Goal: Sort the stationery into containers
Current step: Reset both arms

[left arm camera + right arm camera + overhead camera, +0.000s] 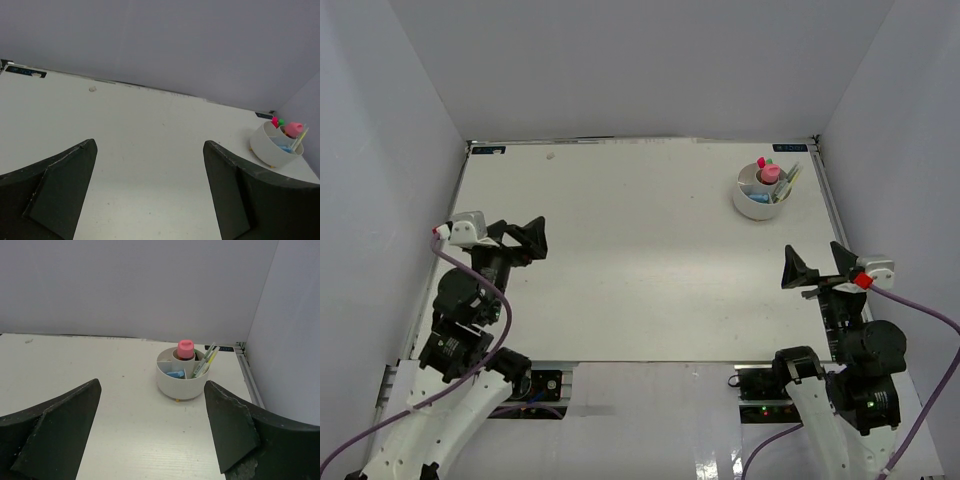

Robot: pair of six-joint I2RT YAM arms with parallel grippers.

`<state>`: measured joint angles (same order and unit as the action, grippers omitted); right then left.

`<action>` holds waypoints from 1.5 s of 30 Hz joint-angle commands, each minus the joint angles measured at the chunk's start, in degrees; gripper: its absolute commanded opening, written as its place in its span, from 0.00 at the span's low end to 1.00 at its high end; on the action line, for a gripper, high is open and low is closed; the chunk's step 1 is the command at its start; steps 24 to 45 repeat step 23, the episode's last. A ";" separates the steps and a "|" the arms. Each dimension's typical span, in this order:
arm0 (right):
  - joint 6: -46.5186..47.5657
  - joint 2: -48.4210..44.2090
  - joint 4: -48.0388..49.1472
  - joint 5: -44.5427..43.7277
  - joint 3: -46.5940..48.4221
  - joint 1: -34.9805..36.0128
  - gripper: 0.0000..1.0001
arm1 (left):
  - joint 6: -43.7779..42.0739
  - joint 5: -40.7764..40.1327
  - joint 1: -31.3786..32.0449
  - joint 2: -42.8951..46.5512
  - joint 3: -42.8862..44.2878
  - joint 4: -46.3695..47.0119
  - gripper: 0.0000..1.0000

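The round white tub [761,199] with inner dividers stands at the far right of the table; it also shows in the right wrist view [181,381] and the left wrist view [274,148]. In it stand a pink-capped glue stick [185,349], pens [206,360], a blue item [176,374] and pink and green highlighter caps [277,121]. My left gripper [524,240] is open and empty at the near left, far from the tub. My right gripper [814,271] is open and empty at the near right, in front of the tub.
White walls enclose the table on three sides. A small mark [551,155] sits near the back edge at the left. A metal rail [248,380] runs along the table's right edge beside the tub.
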<state>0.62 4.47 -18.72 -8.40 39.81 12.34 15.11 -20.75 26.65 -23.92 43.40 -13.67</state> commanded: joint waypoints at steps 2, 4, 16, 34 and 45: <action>1.22 -3.85 3.51 1.02 -3.42 0.58 0.90 | 2.11 0.98 -0.29 0.45 -5.07 -1.45 0.98; 0.96 -3.94 3.34 0.85 -4.12 0.67 0.90 | 2.02 1.07 -0.29 0.37 -6.30 -1.01 0.98; -0.18 -6.84 5.36 0.76 -7.29 0.67 0.90 | -0.43 1.86 -0.38 1.86 -10.70 0.84 0.98; -0.18 -5.96 5.62 1.02 -7.47 0.76 0.90 | -0.53 2.38 -0.38 -0.16 -10.44 -0.56 0.98; -0.18 -5.96 5.62 1.02 -7.47 0.76 0.90 | -0.53 2.38 -0.38 -0.16 -10.44 -0.56 0.98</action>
